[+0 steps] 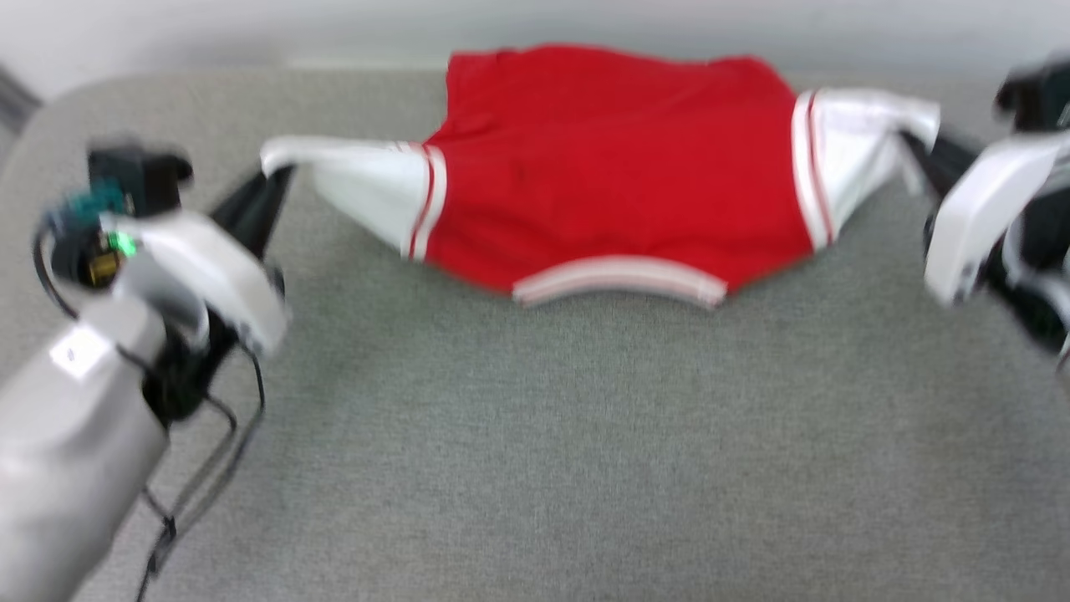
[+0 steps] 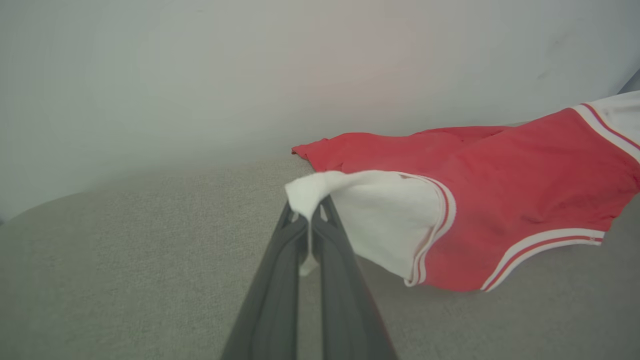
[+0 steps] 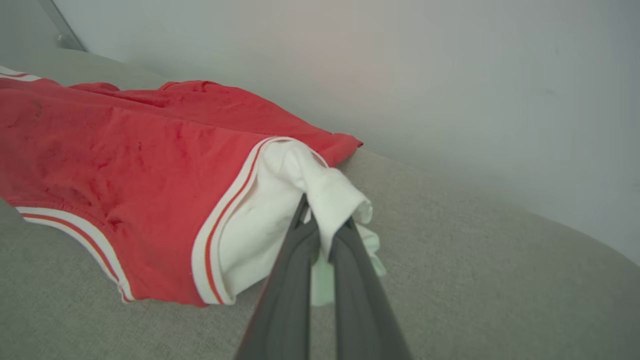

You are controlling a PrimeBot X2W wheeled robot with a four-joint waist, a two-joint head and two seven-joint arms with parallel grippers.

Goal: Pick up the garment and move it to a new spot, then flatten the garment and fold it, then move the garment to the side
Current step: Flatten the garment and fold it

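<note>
The red jersey shirt (image 1: 610, 167) is stretched sideways across the far part of the grey worktop (image 1: 535, 435), close to the pale wall (image 1: 251, 25). Its plain red side faces up. The fabric is soft and lightly creased. The sleeves are white, each joined to the body by a white band with thin red stripes. A curved striped band (image 1: 619, 280) edges the side nearest the robot.

The left pincer (image 1: 272, 180) has its dark fingers pressed together on the bunched tip of one white sleeve; the left wrist view shows cloth (image 2: 310, 190) folded over the fingertips. The right pincer (image 1: 915, 146) pinches the other sleeve the same way, with a wad of white fabric (image 3: 335, 200) draped over its fingers.

The worktop has a felt-like, finely woven cover and a rounded far corner. Black cables (image 1: 209, 468) hang beside the left forearm. The head view is blurred, so fine detail is lost. Whether the shirt's middle touches the worktop cannot be made out.
</note>
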